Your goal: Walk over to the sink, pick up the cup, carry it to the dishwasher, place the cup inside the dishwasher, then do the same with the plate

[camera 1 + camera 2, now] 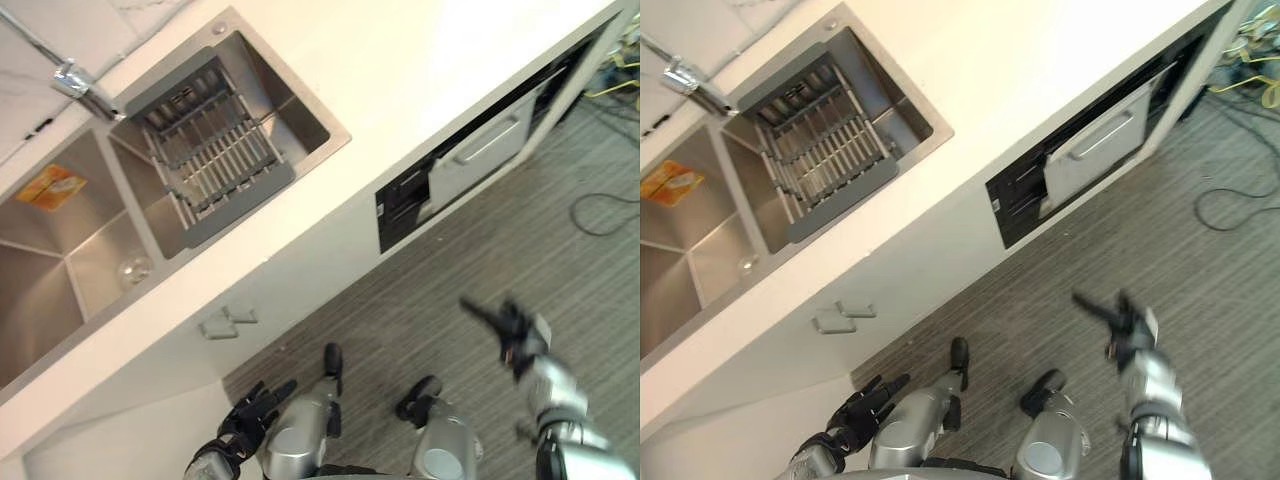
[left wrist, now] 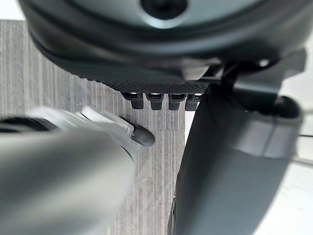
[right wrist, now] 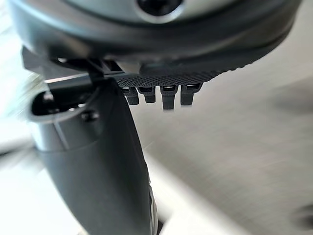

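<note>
Left eye view has both hands, left hand (image 1: 250, 412) and right hand (image 1: 510, 330), spread and empty over the floor; no cup or plate is visible, possibly hidden, in the sink (image 1: 70, 250) at upper left.

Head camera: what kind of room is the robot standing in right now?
Most likely a kitchen: a steel double sink with a tap and drying rack is set into a white counter, and a built-in dishwasher sits under it.
</note>
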{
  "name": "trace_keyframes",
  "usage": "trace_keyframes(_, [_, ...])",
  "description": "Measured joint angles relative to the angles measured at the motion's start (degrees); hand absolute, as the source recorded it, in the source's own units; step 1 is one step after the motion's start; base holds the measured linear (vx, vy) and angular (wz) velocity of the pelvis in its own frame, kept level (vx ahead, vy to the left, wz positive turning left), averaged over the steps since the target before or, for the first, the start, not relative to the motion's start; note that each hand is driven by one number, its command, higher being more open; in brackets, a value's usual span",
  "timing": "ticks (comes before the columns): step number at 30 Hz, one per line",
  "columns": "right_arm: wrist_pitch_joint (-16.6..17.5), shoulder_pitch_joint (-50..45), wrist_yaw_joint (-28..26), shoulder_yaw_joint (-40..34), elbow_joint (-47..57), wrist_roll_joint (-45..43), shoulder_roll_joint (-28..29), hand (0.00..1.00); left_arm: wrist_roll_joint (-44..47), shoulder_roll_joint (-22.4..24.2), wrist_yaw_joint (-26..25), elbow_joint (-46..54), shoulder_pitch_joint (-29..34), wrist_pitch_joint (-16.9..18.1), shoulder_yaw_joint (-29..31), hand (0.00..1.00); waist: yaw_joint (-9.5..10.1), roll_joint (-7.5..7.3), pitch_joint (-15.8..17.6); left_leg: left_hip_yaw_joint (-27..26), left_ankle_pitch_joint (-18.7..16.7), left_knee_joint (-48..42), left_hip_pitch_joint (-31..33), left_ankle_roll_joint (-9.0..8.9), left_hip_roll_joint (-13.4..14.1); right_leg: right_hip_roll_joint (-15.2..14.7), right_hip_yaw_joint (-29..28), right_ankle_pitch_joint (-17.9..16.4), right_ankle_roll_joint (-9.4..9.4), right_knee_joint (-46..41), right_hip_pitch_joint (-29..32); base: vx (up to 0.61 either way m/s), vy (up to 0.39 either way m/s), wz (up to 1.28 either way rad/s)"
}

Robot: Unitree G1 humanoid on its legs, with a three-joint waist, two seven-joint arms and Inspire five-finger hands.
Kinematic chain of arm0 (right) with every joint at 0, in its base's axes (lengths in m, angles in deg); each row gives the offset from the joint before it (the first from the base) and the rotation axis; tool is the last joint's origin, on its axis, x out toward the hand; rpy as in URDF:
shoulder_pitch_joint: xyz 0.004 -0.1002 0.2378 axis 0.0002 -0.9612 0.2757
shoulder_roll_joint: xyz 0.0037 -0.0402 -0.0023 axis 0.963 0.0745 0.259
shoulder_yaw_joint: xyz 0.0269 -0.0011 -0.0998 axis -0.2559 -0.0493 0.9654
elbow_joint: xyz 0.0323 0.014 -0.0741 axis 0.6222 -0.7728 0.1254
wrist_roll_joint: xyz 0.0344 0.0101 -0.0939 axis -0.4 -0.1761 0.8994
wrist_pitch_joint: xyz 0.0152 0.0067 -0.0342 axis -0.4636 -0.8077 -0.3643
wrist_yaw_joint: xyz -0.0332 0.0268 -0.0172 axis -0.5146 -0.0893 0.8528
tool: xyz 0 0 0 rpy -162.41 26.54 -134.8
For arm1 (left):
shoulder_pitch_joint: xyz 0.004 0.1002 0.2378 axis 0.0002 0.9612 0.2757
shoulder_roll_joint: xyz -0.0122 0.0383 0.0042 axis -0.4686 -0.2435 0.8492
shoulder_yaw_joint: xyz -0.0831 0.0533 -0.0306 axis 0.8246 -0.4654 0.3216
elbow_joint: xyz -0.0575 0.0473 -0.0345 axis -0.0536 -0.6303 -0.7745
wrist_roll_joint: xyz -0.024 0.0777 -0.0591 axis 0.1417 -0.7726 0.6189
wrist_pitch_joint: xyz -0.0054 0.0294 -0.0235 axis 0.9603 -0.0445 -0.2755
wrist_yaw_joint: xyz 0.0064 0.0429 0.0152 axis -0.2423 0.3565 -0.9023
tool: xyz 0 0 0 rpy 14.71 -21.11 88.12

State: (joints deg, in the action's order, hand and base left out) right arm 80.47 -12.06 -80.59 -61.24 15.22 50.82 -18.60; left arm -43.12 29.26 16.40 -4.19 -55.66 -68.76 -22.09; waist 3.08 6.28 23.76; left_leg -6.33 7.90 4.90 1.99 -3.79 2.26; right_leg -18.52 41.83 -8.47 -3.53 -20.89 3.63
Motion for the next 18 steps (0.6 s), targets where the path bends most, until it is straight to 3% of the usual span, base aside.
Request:
trace_keyframes(1, [0.0,-5.1,0.0,-2.0,-1.1,1.1,2.8,1.0,-0.2,0.1,0.0,-1.5,0.0,0.2,0.7,1.0,-0.02,-1.55,-1.0,-0.6,-1.0,0.3,-2.3,0.25,-0.4,-0.5,-0.5,0.0,-0.46,-0.3,-2.0,0.07,0.037,-0.15])
trace_keyframes(4, [-0.1,-10.4,0.1,-4.2,-1.6,1.7,6.2,1.0,-2.4,0.5,0.3,-5.0,0.5,1.6,1.3,1.0,-0.43,-2.93,-4.2,-0.3,-3.4,0.3,-5.5,2.33,-1.1,-2.4,-1.7,0.5,-1.5,-4.1,-3.7,0.05,0.065,0.05])
trace_keyframes(6, [0.0,-11.4,0.2,-6.5,-1.3,1.6,8.2,1.0,-4.4,1.4,0.8,-7.7,1.4,3.5,2.7,1.0,-1.55,-2.97,-6.6,1.3,-3.8,0.3,-6.3,3.01,-1.1,-3.3,-6.9,2.6,1.1,-10.6,-1.9,0.03,0.082,0.46])
trace_keyframes(7, [0.9,-11.7,0.2,-7.2,-0.4,1.6,9.6,1.0,-5.6,2.3,1.2,-9.0,2.1,6.0,3.1,1.0,-2.23,-3.21,-8.3,2.7,-3.8,0.2,-6.3,3.33,-1.0,-2.1,-14.0,4.2,3.26,-14.2,0.4,0.02,0.046,0.63])
trace_keyframes(8, [1.7,-11.8,0.1,-7.0,0.4,1.6,11.0,1.0,-5.8,2.4,1.0,-10.5,2.2,7.6,3.1,1.0,-2.58,-3.04,-9.1,4.7,-3.4,0.2,-6.3,3.93,-0.4,0.5,-19.8,3.4,2.28,-14.4,1.3,0.01,-0.054,0.95])
trace_keyframes(9, [2.9,-11.8,0.3,-6.0,0.9,1.5,12.8,1.0,-6.2,2.8,-0.2,-11.9,2.0,9.6,3.1,1.0,-3.05,-3.08,-9.8,7.5,-3.4,0.2,-5.7,3.95,0.6,6.3,-25.5,-0.4,1.13,-9.4,0.4,-0.01,-0.113,0.95])
trace_keyframes(10, [3.6,-11.9,0.4,-4.9,1.0,1.4,13.7,1.0,-6.2,3.1,-1.1,-12.3,1.8,10.4,3.3,1.0,-3.12,-3.8,-10.2,8.5,-3.4,0.2,-5.3,3.95,0.7,8.7,-27.8,-1.5,1.17,-5.0,-0.6,-0.04,-0.196,1.08])
trace_keyframes(11, [4.8,-12.1,0.8,-3.2,1.6,1.1,16.1,1.0,-6.1,2.2,-1.6,-12.3,2.0,11.4,4.7,1.0,-2.44,-6.8,-11.3,8.1,-3.4,0.2,-3.8,3.92,-0.9,11.3,-30.8,-3.6,1.0,5.5,-2.8,0.0,-0.167,1.3])
trace_keyframes(12, [5.9,-11.7,1.3,-2.5,1.8,1.1,17.8,1.0,-6.6,2.1,-3.9,-12.9,0.8,11.9,6.9,1.0,-2.99,-9.13,-10.7,3.9,-3.9,-4.1,-2.3,4.38,-1.3,10.4,-30.2,-2.0,0.32,7.3,-4.0,0.03,-0.13,1.27])
trace_keyframes(13, [6.2,-12.0,1.6,-2.4,2.3,1.1,18.0,1.0,-6.6,2.9,-4.8,-12.5,0.8,12.0,8.2,1.0,-2.72,-9.08,-11.0,0.8,-5.7,-8.1,-1.2,4.82,-1.2,9.9,-29.1,-2.0,-0.35,7.1,-4.2,0.08,-0.059,1.19])
trace_keyframes(14, [6.8,-12.2,2.2,-1.4,3.3,1.3,17.9,1.0,-6.6,4.2,-6.0,-11.2,1.4,12.8,10.0,1.0,-2.31,-8.85,-10.9,-2.3,-8.9,-11.0,-1.3,4.11,-0.5,9.8,-27.5,-2.4,-1.22,6.3,-5.8,0.08,-0.008,0.61])
trace_keyframes(16, [7.7,-12.3,2.5,0.8,5.4,1.8,17.9,1.0,-6.7,5.0,-7.0,-11.1,2.4,12.8,11.9,1.0,-1.17,-8.81,-11.3,-0.9,-8.4,-8.7,-3.6,2.22,-0.5,9.8,-28.5,-2.3,-1.38,4.2,-7.1,0.12,-0.005,0.41])
trace_keyframes(18, [8.3,-12.2,2.5,2.1,6.7,2.5,18.3,1.0,-6.6,5.2,-7.6,-11.0,2.7,12.8,12.3,1.0,-0.56,-9.07,-11.9,-0.5,-7.2,-5.8,-5.1,2.22,-0.6,10.0,-29.3,-1.7,-1.46,4.7,-7.8,0.09,0.015,0.2])
